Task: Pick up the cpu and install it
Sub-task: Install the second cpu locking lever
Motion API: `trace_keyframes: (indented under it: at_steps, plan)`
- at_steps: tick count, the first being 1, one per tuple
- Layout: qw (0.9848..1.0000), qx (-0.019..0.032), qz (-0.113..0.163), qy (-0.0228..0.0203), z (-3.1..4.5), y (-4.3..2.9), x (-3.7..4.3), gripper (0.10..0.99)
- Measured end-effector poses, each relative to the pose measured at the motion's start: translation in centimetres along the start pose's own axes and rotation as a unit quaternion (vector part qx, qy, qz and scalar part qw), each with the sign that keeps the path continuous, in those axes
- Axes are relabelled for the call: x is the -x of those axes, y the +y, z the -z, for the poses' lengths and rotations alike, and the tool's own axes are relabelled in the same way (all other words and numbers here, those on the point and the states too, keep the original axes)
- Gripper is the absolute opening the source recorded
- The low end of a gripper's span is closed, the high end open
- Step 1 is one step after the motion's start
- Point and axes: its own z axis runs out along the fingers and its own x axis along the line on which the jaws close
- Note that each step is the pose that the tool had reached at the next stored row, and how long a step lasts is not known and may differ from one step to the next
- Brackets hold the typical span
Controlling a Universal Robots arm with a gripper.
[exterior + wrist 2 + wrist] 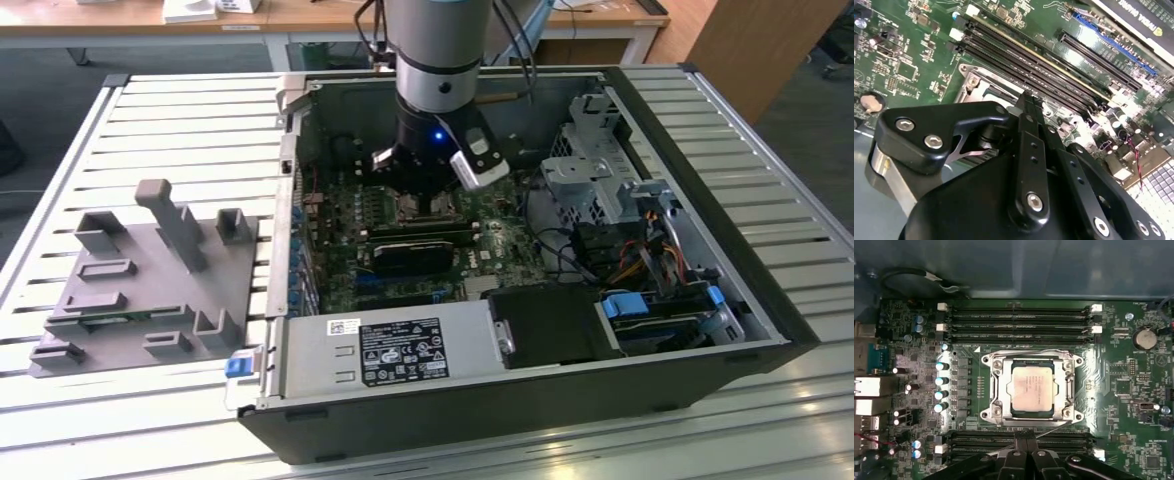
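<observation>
Exterior view: arm reaching down into open computer case [747,300], gripper [424,205] low over the green motherboard [507,250], right above the socket area. Grey fixture tray [147,290] on the slatted table [80,140], well apart at the exterior view's left; no chip visible on it.

Second wrist view: gripper [1026,97] fingers [1029,150] pressed flat together, nothing between them, so clenched and empty. Tips just above the metal socket frame [974,80], beside the memory slots [1044,70].

First wrist view: cpu [1033,390] already lying in the socket [995,390], silver top up, flat, edges square to the frame, apparently level. Nearly square, so no real long axis; sides run parallel to the memory slots [1019,320]. Gripper [1026,437] tips closed, just beside the socket edge, apart from the chip.

Judgement: pick and place look done. Frame seemingly open around the chip; latching, if required, not visibly done.
</observation>
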Motion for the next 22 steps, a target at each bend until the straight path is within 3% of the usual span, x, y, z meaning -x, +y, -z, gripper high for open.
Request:
trace_keyframes:
  at_steps: [6,7,10,11,17,22]
  plan:
    - [1.0,0.0003,0.0,0.0023,-1.03,-0.07,-0.03,0.106]
    - [1.0,0.0022,0.0,0.0023,-1.08,-0.09,-0.05,0.106]
    - [0.9998,0.0211,0.0,0.0024,-1.1,-0.34,-0.14,0.106]
    - [0.9997,0.0247,0.0,0.0024,-1.09,-0.5,-0.18,0.106]
    - [0.9995,0.0319,0.0,0.0024,-1.07,-1.64,-0.78,0.106]
    - [0.9992,0.0404,0.0,0.0025,-1.14,-2.0,-1.48,0.106]
